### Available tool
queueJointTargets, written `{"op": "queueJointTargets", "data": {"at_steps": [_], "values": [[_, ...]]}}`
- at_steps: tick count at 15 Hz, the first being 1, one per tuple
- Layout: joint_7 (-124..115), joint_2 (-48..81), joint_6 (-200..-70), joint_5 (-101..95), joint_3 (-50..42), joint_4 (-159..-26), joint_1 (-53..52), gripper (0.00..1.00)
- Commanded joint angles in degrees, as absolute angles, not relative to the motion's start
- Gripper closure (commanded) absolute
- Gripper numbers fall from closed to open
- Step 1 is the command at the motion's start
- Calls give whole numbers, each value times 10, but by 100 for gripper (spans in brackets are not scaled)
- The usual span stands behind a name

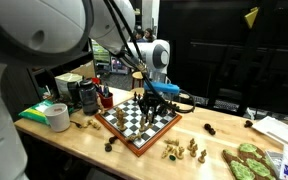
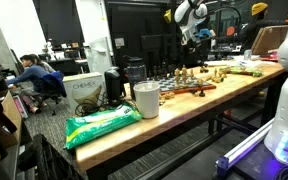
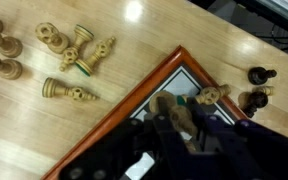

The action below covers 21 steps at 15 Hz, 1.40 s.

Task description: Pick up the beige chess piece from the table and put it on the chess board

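My gripper (image 1: 152, 97) hangs over the near side of the chess board (image 1: 134, 143), which has checkered squares and a reddish-brown frame. In the wrist view the gripper (image 3: 180, 128) is shut on a beige chess piece (image 3: 171, 108), held over a corner of the board (image 3: 124, 108). Another beige piece (image 3: 212, 96) lies by the frame there. The board rests on the light-wood table (image 1: 79, 148). In an exterior view the gripper (image 2: 195, 36) is small and far away above the board (image 2: 189, 90).
Several loose beige pieces (image 3: 74, 55) lie on the table by the board, also seen in an exterior view (image 1: 180, 150). Dark pieces (image 3: 256, 86) stand past the corner. A white cup (image 2: 146, 100) and a green bag (image 2: 102, 125) are nearby.
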<state>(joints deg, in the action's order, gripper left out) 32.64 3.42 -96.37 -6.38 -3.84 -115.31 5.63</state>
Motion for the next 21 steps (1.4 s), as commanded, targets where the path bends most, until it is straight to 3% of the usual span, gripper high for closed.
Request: {"op": "queueJointTargets", "data": {"at_steps": [1,21], "values": [[316,20,-967,-86,-36,-1154,51,94],[311,-13,-992,-113,-2,-1178,13,94]]}}
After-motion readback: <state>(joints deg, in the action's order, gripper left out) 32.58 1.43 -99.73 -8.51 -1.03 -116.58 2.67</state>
